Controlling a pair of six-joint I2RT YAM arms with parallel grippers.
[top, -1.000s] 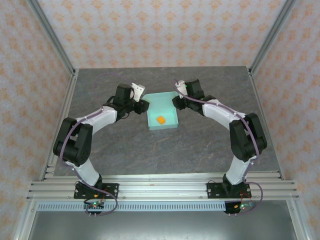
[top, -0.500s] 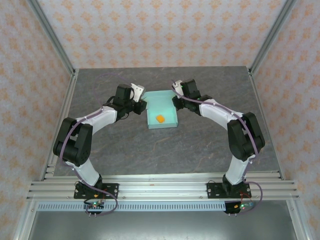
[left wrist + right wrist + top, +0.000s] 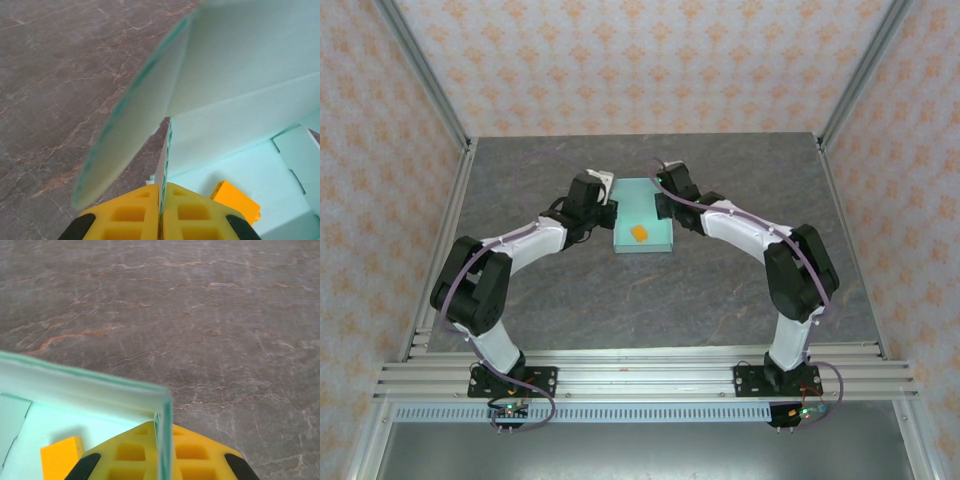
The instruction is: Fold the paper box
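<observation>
The paper box (image 3: pixel 638 203) sits on the worktop (image 3: pixel 570 300) between both arms, long axis 12-to-6 o'clock, with left jaws clamped on its 9 o'clock wall and right jaws on its 3 o'clock wall.

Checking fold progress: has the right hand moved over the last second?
Yes. The right hand has shifted left, away from the right corner post, taking its wall of the paper box inward.

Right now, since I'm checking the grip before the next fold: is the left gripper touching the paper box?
Touching. The left wrist view shows the yellow fingers of the left gripper shut on a thin wall of the paper box.
</observation>
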